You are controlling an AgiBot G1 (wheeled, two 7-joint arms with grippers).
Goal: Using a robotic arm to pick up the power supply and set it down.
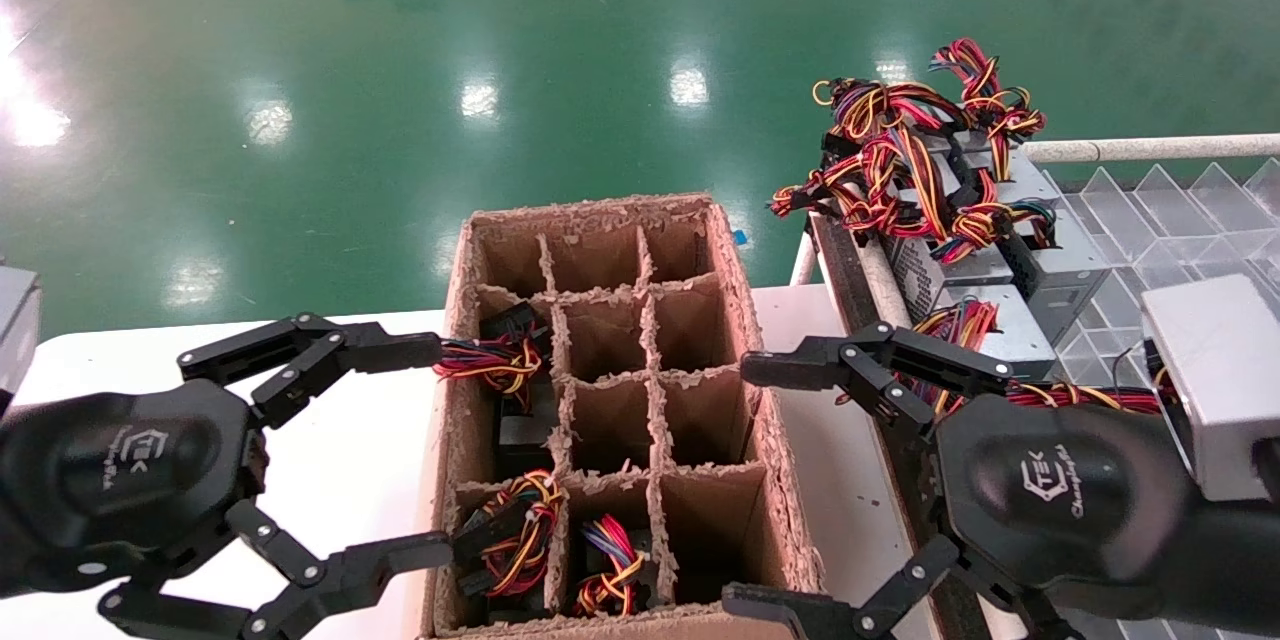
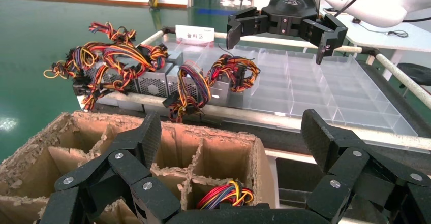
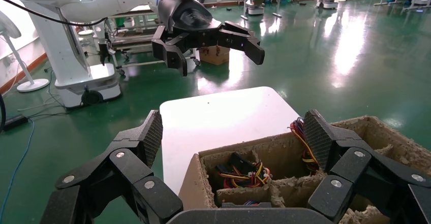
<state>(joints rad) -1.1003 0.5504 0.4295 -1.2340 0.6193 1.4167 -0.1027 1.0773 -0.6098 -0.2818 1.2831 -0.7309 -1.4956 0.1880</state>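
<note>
Several grey power supplies (image 1: 1005, 325) with red, yellow and black wire bundles (image 1: 900, 160) lie on a rack at the right, also seen in the left wrist view (image 2: 152, 84). More wired units sit in cells of the divided cardboard box (image 1: 600, 210), one at its left (image 1: 510, 360) and two at its near end (image 1: 510, 530). My left gripper (image 1: 440, 450) hovers open at the box's left wall, holding nothing. My right gripper (image 1: 740, 485) hovers open at the box's right wall, also holding nothing. Each wrist view shows its own jaws spread wide over the box (image 2: 223, 137) (image 3: 239, 150).
The box stands on a white table (image 1: 350, 440). A clear plastic divided tray (image 1: 1170, 210) lies on the rack at the right. Green floor lies beyond. The right gripper (image 2: 278, 38) shows above the tray, and the left gripper (image 3: 216, 56) above the table.
</note>
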